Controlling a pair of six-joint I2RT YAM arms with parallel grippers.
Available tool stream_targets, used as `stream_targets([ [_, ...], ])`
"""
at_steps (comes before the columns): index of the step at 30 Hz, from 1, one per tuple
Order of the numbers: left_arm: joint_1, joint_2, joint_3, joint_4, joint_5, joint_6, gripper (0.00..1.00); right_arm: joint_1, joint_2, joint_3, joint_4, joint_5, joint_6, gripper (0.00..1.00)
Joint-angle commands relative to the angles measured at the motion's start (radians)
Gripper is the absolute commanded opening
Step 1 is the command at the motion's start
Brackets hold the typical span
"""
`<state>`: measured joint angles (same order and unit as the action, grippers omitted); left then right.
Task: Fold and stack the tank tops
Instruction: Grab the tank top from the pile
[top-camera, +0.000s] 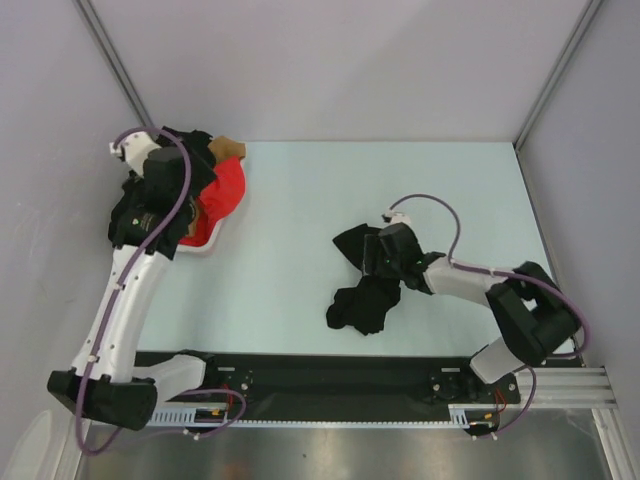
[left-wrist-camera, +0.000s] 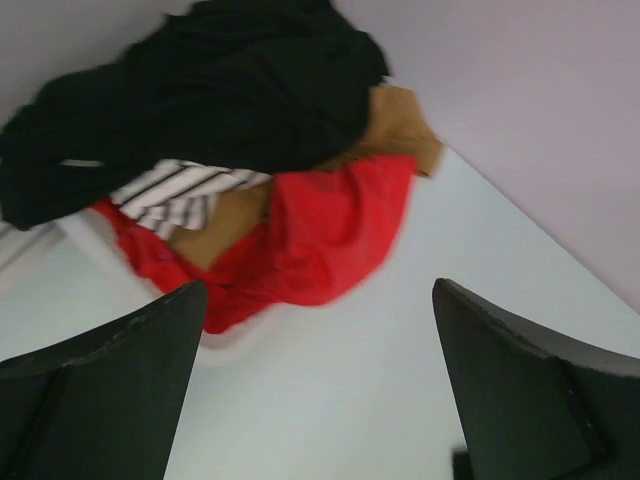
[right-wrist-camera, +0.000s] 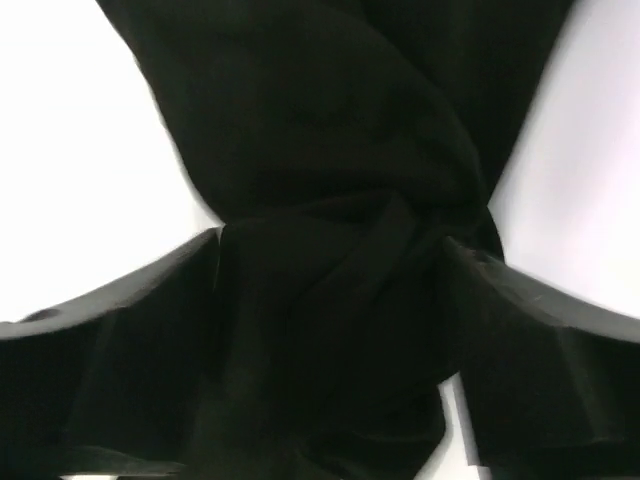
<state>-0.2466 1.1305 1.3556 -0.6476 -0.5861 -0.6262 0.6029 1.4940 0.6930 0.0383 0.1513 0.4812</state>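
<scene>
A black tank top (top-camera: 365, 300) lies crumpled on the table right of centre. My right gripper (top-camera: 385, 258) is down on it. In the right wrist view the jaws stand wide apart (right-wrist-camera: 330, 250) with a bunched fold of the black cloth (right-wrist-camera: 320, 150) between them. A bright red tank top (top-camera: 225, 190) hangs over the rim of the white basket (top-camera: 205, 245) at the far left. It also shows in the left wrist view (left-wrist-camera: 330, 230). My left gripper (top-camera: 165, 225) hovers by the basket, open and empty (left-wrist-camera: 318, 290), over bare table just short of the red cloth.
The basket (left-wrist-camera: 75, 232) also holds a black garment (left-wrist-camera: 200, 90), a brown one (left-wrist-camera: 400, 120) and a striped one (left-wrist-camera: 170, 195). Grey walls close the left, right and far sides. A black rail runs along the near table edge (top-camera: 330, 375).
</scene>
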Motion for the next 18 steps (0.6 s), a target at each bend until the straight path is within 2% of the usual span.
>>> stream_targets([
  [1, 0.18, 0.072, 0.04, -0.061, 0.038, 0.028, 0.99, 0.075, 0.092, 0.123, -0.159, 0.071, -0.024, 0.64],
  [2, 0.202, 0.106, 0.043, -0.061, 0.054, 0.025, 1.0, 0.078, 0.101, 0.135, -0.172, 0.067, -0.018, 0.46],
  [3, 0.222, 0.121, 0.051, -0.066, 0.084, 0.02, 1.0, 0.081, 0.1, 0.148, -0.175, 0.047, -0.019, 0.18],
  [4, 0.236, 0.132, 0.053, -0.07, 0.097, 0.008, 1.0, 0.087, 0.091, 0.158, -0.173, 0.031, -0.021, 0.08],
  [6, 0.242, 0.141, 0.045, -0.067, 0.103, -0.001, 1.0, 0.116, 0.039, 0.203, -0.182, 0.022, -0.03, 0.0],
  [9, 0.242, 0.104, 0.007, -0.023, 0.135, -0.006, 1.0, 0.144, -0.068, 0.288, -0.245, 0.031, -0.047, 0.0],
  [13, 0.248, 0.055, -0.024, 0.057, 0.077, 0.025, 1.0, 0.161, -0.229, 0.393, -0.342, 0.011, -0.076, 0.0],
  [15, 0.292, 0.081, -0.013, 0.072, 0.063, 0.025, 1.0, 0.172, -0.27, 0.442, -0.386, -0.024, -0.087, 0.0],
  [18, 0.36, 0.196, 0.051, 0.057, 0.123, -0.004, 1.0, 0.187, -0.308, 0.543, -0.446, -0.054, -0.114, 0.0],
])
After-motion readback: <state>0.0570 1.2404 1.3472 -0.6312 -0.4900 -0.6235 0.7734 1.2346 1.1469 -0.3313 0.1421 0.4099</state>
